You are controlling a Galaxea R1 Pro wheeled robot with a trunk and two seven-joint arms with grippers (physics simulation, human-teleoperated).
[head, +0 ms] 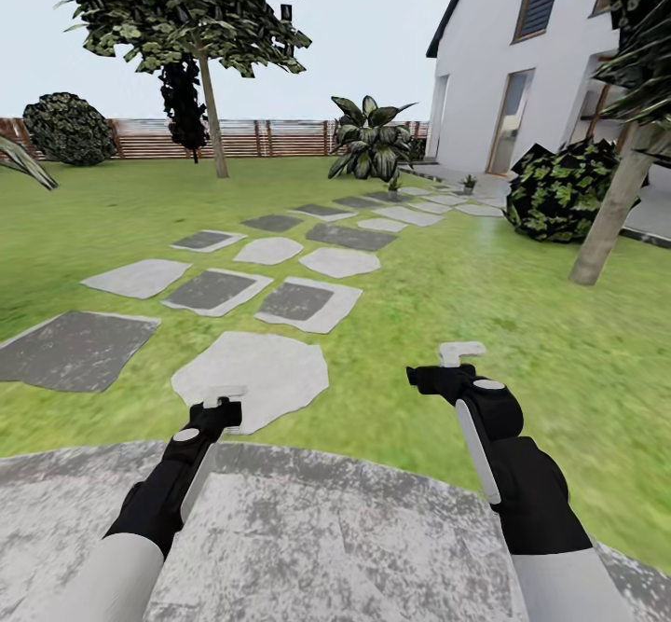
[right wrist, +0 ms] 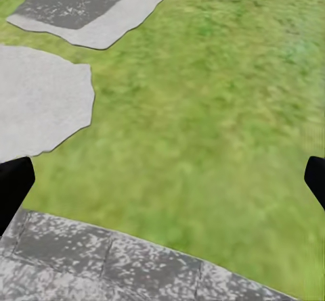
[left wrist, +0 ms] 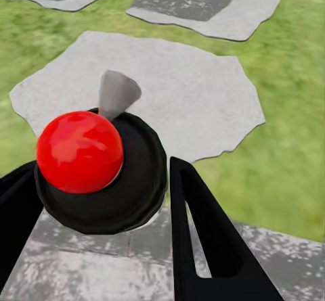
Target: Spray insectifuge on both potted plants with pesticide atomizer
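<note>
Two grippers are held out low over the paving — the left gripper (head: 216, 404) and the right gripper (head: 459, 354). Beyond them on the lawn (head: 522, 324) lie roughly fifteen stepping slabs (head: 252, 375). Farther off stand two trees (head: 210, 90), two round bushes (head: 67, 128), one broad-leaved plant (head: 371, 137), two small potted plants (head: 469, 181), one fence (head: 242, 137) and one house (head: 522, 53).

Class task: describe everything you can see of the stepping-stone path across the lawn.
The path is a loose chain of flat, irregular slabs set flush in the lawn, separated by grass. Some are plain pale grey, others have a dark centre with a pale border. It starts near the grey paving under the robot, by the left gripper, and narrows toward the house, passing a broad-leaved plant.
</note>
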